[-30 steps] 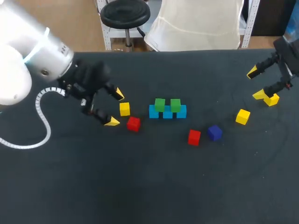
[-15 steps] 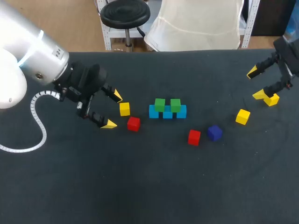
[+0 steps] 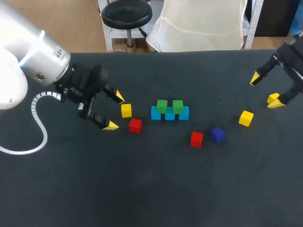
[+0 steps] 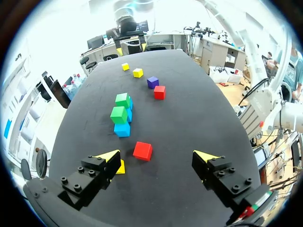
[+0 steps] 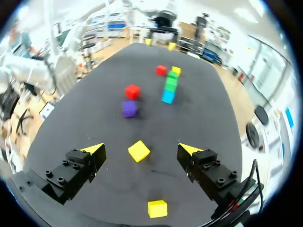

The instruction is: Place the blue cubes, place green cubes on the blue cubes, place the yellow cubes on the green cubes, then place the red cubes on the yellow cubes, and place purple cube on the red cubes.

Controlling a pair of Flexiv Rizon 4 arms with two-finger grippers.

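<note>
Found blue cubes (image 3: 170,114) in a row mid-table, two green cubes (image 3: 162,106) seated on top. Noted left gripper (image 3: 115,111) left of that row, angled toward it, fingers (image 3: 111,125) wide apart and holding nothing, yellow cube (image 3: 126,110) and red cube (image 3: 135,125) lying between it and the row. Logged right gripper (image 3: 265,91) far right of the row, equally wide and empty, with purple cube (image 3: 218,134), second red cube (image 3: 197,139) and further yellow cubes (image 3: 245,118) on that side.

The dark table (image 3: 151,189) (matte, almost black) spans most of the head view.
</note>
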